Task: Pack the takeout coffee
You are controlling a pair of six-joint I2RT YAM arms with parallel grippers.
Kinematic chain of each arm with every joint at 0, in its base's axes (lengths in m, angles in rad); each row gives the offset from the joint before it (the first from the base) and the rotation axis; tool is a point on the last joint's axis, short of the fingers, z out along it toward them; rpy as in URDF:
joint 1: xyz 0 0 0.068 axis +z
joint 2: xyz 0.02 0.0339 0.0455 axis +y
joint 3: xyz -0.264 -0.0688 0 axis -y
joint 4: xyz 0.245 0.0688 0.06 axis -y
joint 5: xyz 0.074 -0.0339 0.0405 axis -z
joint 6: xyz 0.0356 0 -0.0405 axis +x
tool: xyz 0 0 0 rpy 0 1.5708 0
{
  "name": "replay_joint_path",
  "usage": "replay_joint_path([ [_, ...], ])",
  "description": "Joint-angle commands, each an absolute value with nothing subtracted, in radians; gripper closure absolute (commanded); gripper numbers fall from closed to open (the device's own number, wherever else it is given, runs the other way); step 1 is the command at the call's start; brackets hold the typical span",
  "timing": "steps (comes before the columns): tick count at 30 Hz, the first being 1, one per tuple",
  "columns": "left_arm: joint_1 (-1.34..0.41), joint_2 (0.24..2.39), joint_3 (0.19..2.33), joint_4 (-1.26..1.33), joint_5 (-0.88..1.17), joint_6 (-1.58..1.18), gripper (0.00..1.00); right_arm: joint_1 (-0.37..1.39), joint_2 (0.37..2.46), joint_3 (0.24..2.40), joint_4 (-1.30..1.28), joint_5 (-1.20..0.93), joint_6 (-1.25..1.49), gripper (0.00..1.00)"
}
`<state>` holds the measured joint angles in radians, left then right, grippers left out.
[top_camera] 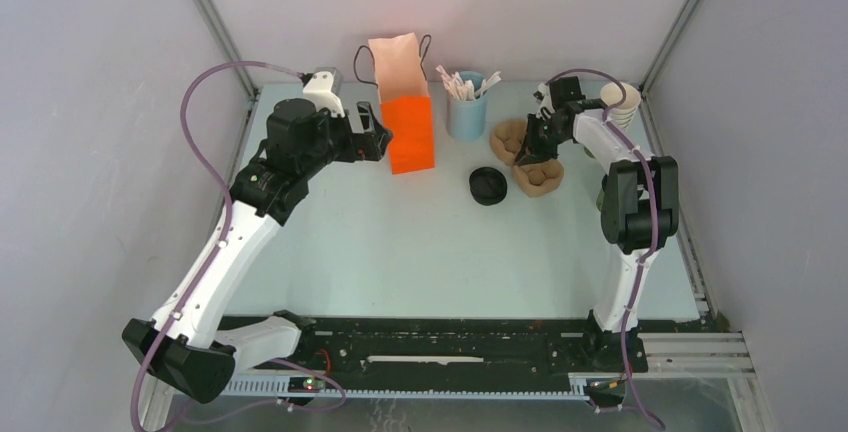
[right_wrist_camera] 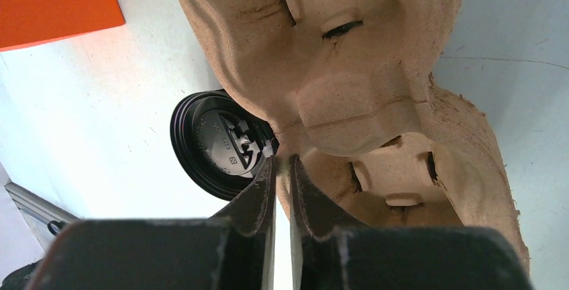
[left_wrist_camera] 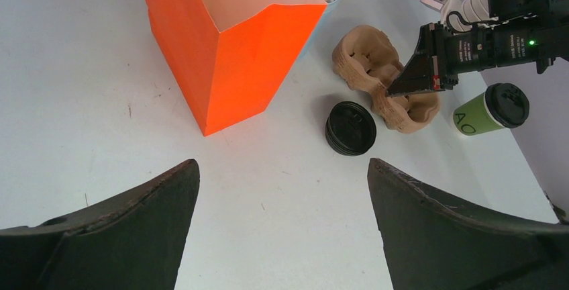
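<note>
The takeout coffee (left_wrist_camera: 484,111), a green cup with a black lid, shows only in the left wrist view, on the table just right of the brown pulp carrier (left_wrist_camera: 376,68). In the top view my right arm hides it. My right gripper (right_wrist_camera: 282,162) is shut on the carrier's rim (right_wrist_camera: 349,82), and it also shows in the top view (top_camera: 532,150) over the carrier (top_camera: 540,178). My left gripper (left_wrist_camera: 282,164) is open and empty. It hovers beside the orange paper bag (top_camera: 410,130), well left of the carrier.
A stack of loose black lids (top_camera: 488,185) lies just left of the carrier. The open orange bag (left_wrist_camera: 228,41) stands at the back. A blue cup of stirrers (top_camera: 467,104) stands left of the carrier's back end. A stack of lidless cups (top_camera: 622,104) is at the back right.
</note>
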<state>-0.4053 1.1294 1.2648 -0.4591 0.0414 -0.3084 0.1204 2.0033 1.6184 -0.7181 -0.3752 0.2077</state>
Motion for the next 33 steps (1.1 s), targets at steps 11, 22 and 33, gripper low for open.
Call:
replay_joint_path([
  [11, -0.61, 1.122, 1.282, -0.405, -0.063, -0.338, 0.0, 0.073, 1.878, 1.554, -0.611, -0.482, 0.3, 1.0],
  [22, -0.843, 1.39, 1.318, -0.202, -0.018, -0.538, 0.22, 0.008, 1.791, 1.419, -0.471, -0.573, 0.383, 1.0],
  [33, -0.843, 1.688, 1.435, -0.079, -0.032, -0.663, 0.4, 0.072, 1.745, 1.401, -0.499, -0.439, 0.293, 0.83],
])
